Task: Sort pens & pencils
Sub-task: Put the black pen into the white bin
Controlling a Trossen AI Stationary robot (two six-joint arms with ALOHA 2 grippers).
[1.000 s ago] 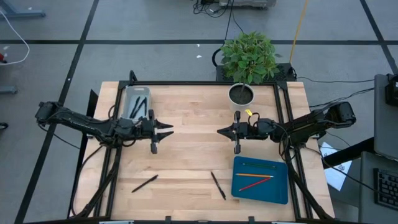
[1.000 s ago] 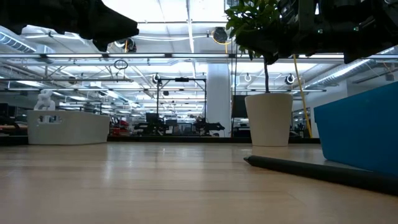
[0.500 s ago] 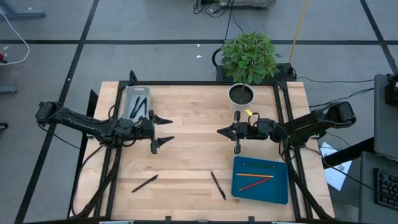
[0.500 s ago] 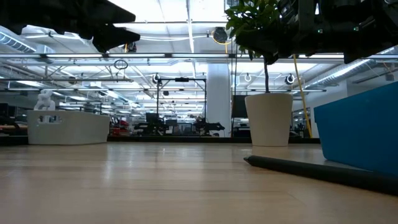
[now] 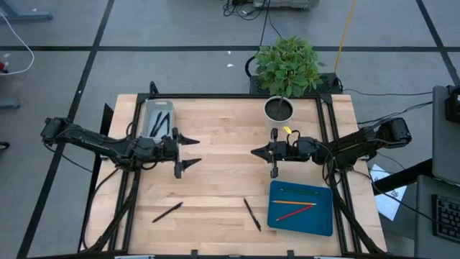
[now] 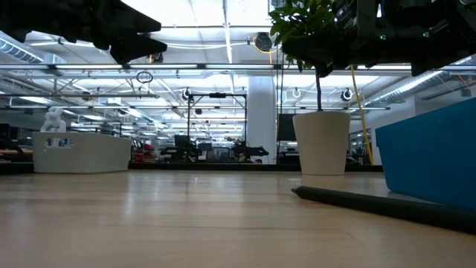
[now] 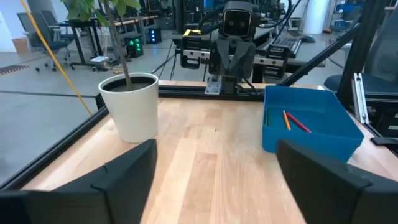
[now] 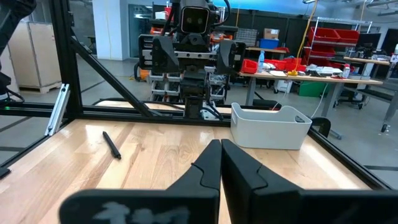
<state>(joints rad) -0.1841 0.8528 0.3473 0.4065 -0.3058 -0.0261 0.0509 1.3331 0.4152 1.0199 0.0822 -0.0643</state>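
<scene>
Blue tray [image 5: 302, 219] (unlabelled), pencils [image 5: 295, 208] inside

Left gripper [image 5: 194, 151] over table [image 5: 223, 180] left half, fingers spread wide, empty. Right gripper [image 5: 254, 152] opposite, fingers together. Two pens [image 5: 167, 211] loose on near wood; others in grey bin [image 5: 157, 119]. Pencils [image 5: 295, 207] in blue tray [image 5: 302, 223]. Potted plant [image 5: 286, 72] at far edge.

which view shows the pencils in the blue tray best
The high view: it looks into the blue tray with the pencils at full length, green, orange and red. The left wrist view shows them short and partly hidden. The low view shows only the tray's wall; the right wrist view misses them.
</scene>
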